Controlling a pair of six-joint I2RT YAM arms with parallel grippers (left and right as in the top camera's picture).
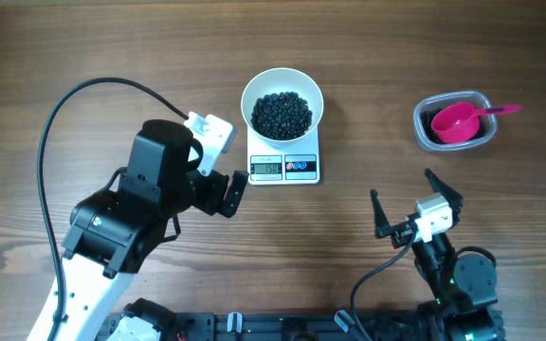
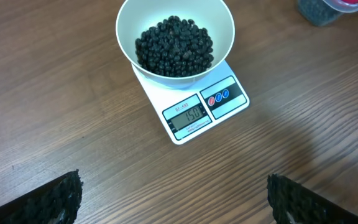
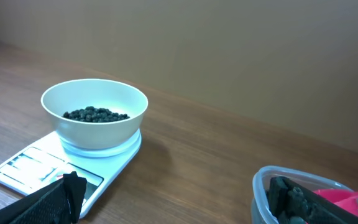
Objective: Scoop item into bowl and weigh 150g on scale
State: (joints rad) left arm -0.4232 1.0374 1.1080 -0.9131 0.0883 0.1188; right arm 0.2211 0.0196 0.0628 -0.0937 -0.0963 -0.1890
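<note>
From overhead we see the white bowl [image 1: 282, 99] sitting on the scale [image 1: 284, 169] near the top middle of the wooden table [image 1: 64, 47]. The bowl covers the scale's 12 o'clock end, and the display [image 1: 267, 169] and buttons show at its 6 o'clock edge. The black pellets [image 1: 282, 115] lie heaped inside the bowl. Toward 2 o'clock of the table stands the clear tub [image 1: 423, 128] with the pink scoop [image 1: 458, 120] resting in it, its handle pointing to 3 o'clock. The left gripper [image 1: 224, 166] hangs just beside the scale at its 9 o'clock side, jaws spread wide with nothing between them. The right gripper [image 1: 401, 184] sits at about 4 o'clock from the scale and well apart from it, jaws likewise wide apart and empty.

In the left wrist view the bowl of pellets is at 12 o'clock, seated on the scale, and the display reads 150. The two black fingertips [image 2: 55, 200] sit in the bottom corners at 7 and 5 o'clock — far apart, only bare wood between them. A corner of the tub shows at 1 o'clock.

In the right wrist view the bowl and scale are at 9 o'clock, pellets just visible below the rim. The tub with the pink scoop is at 4 o'clock. One black pad shows at 7 o'clock — we cannot tell whether the dark shape at the tub is the other finger.
</note>
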